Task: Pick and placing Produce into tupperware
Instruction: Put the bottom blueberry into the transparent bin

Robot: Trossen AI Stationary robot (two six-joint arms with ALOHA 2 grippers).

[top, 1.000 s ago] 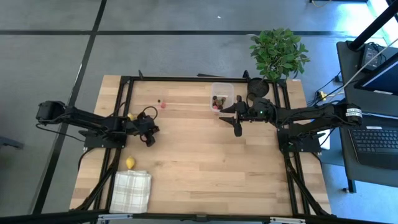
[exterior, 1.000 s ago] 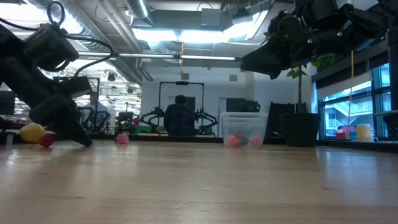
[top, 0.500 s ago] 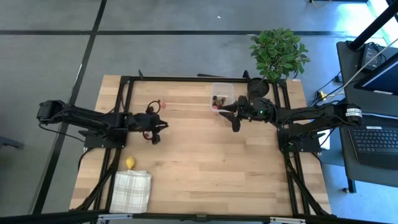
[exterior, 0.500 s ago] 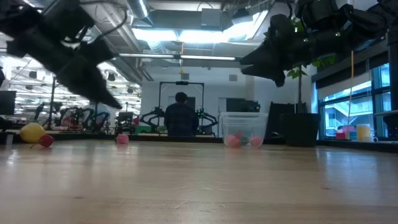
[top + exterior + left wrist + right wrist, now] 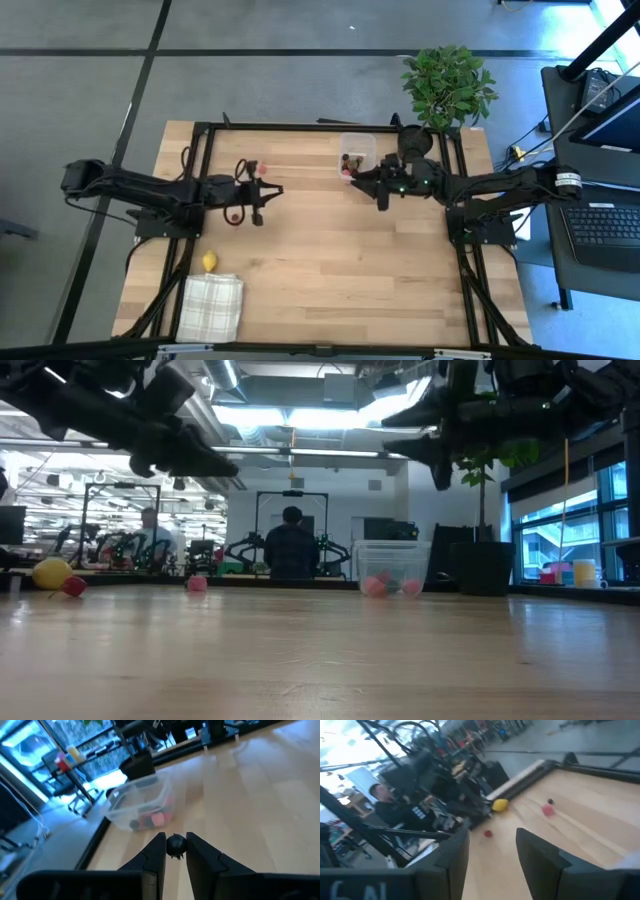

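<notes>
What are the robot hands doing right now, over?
Left hand shut on a dark berry, lifted above the table, pointing at the clear box. Right hand open, empty, beside the box. Nothing in the way.

A light wooden table point(image 5: 320, 270) with a black frame along its edges is seen from above. A clear tupperware point(image 5: 357, 157) holding red and dark produce pieces is set near the far edge. 1 pink piece point(image 5: 263, 168) and 1 tiny dark berry point(image 5: 255, 161) are found left of it. 1 yellow lemon point(image 5: 209, 262) and a white checked cloth point(image 5: 212, 307) are placed near the front left corner.
</notes>
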